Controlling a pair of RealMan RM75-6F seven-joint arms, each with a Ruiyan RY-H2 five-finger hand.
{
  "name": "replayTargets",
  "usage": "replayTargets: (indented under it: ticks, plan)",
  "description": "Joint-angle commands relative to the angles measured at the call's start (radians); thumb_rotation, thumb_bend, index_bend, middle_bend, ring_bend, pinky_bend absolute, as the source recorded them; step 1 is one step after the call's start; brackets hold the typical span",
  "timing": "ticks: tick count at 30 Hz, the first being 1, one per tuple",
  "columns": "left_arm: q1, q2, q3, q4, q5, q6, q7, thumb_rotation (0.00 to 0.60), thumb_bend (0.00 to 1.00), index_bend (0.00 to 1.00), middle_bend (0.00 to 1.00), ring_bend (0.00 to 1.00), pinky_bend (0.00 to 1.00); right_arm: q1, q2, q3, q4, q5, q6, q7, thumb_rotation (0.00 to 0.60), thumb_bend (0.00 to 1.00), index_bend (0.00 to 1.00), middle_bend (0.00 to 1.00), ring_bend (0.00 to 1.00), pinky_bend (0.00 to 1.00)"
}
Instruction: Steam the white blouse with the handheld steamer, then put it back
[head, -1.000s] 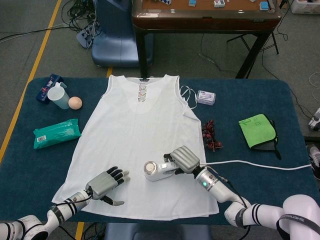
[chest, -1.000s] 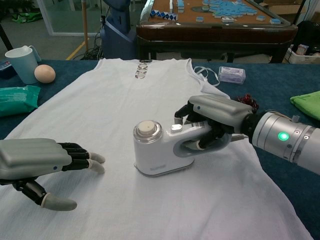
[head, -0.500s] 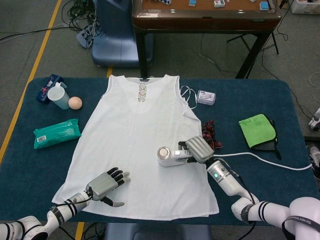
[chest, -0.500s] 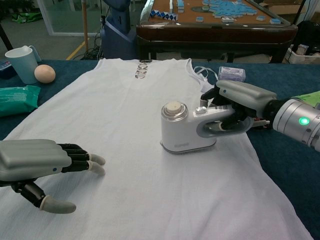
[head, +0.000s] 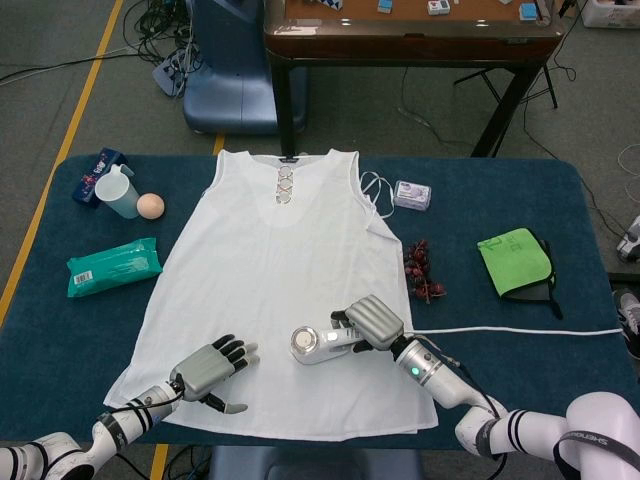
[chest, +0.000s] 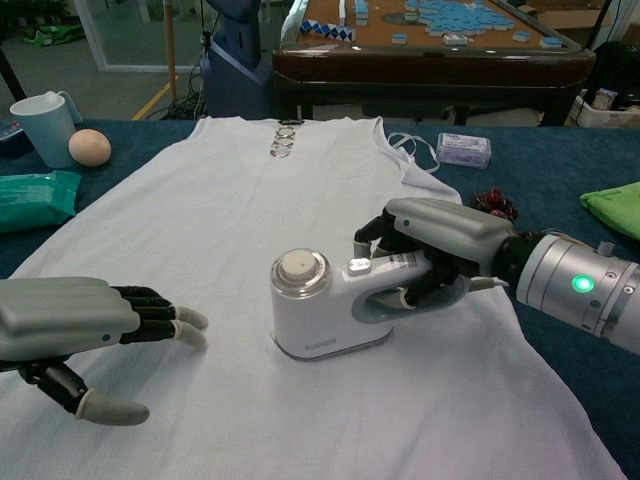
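Observation:
The white blouse (head: 280, 280) (chest: 250, 200) lies flat on the blue table, collar at the far side. My right hand (head: 374, 322) (chest: 440, 245) grips the handle of the white handheld steamer (head: 315, 345) (chest: 320, 315), which stands on the lower middle of the blouse. Its white cord (head: 520, 331) trails off to the right. My left hand (head: 212, 368) (chest: 80, 325) rests open on the blouse's lower left part, fingers spread and holding nothing.
A pale blue mug (head: 118, 192) (chest: 42, 128), an egg-like ball (head: 150, 205) (chest: 89, 147) and a teal wipes pack (head: 112, 266) (chest: 35, 195) lie left. A small white box (head: 411, 194) (chest: 464, 150), dark red grapes (head: 422, 272) and a green cloth (head: 515, 262) lie right.
The right hand slid the steamer up and to the right over the blouse, then back down and left towards the hem. The left hand stayed still.

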Motion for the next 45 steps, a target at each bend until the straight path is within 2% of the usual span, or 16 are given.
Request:
replayTargets:
  ticks: [1,10,16,24,32,37,45]
  plan:
    - [0.001,0.001,0.002,0.0,0.001,0.001,-0.001,0.057,0.13,0.06,0.0,0.0,0.0,-0.007,0.018,-0.025,-0.033,-0.02,0.005,0.004,0.6,0.5,0.82,0.82,0.82,0.79]
    - [0.001,0.006,0.007,0.0,0.005,0.002,-0.006,0.055,0.13,0.06,0.0,0.0,0.0,-0.061,0.09,-0.101,-0.117,-0.068,0.056,-0.01,0.6,0.5,0.82,0.82,0.82,0.79]
    - [0.002,0.002,0.007,0.001,0.006,0.005,-0.007,0.057,0.13,0.06,0.0,0.0,0.0,-0.067,0.106,-0.093,-0.126,-0.069,0.067,-0.03,0.6,0.5,0.82,0.82,0.82,0.79]
    - [-0.001,0.001,0.005,0.0,0.004,0.003,-0.007,0.058,0.13,0.06,0.0,0.0,0.0,-0.061,0.079,-0.045,-0.038,-0.036,0.064,-0.016,0.6,0.5,0.82,0.82,0.82,0.79]
    - [-0.001,0.001,0.005,-0.003,0.008,0.006,-0.01,0.058,0.13,0.06,0.0,0.0,0.0,-0.066,0.011,-0.001,0.12,-0.004,0.089,0.058,0.6,0.5,0.82,0.82,0.82,0.79]
    - [-0.001,0.006,0.007,-0.007,0.008,0.008,-0.008,0.057,0.13,0.06,0.0,0.0,0.0,-0.07,-0.028,-0.016,0.187,-0.034,0.119,0.122,0.6,0.5,0.82,0.82,0.82,0.79]
    - [0.0,0.012,0.007,-0.016,0.007,0.011,-0.002,0.056,0.13,0.06,0.0,0.0,0.0,-0.069,-0.026,-0.063,0.171,-0.102,0.151,0.151,0.6,0.5,0.82,0.82,0.82,0.79]
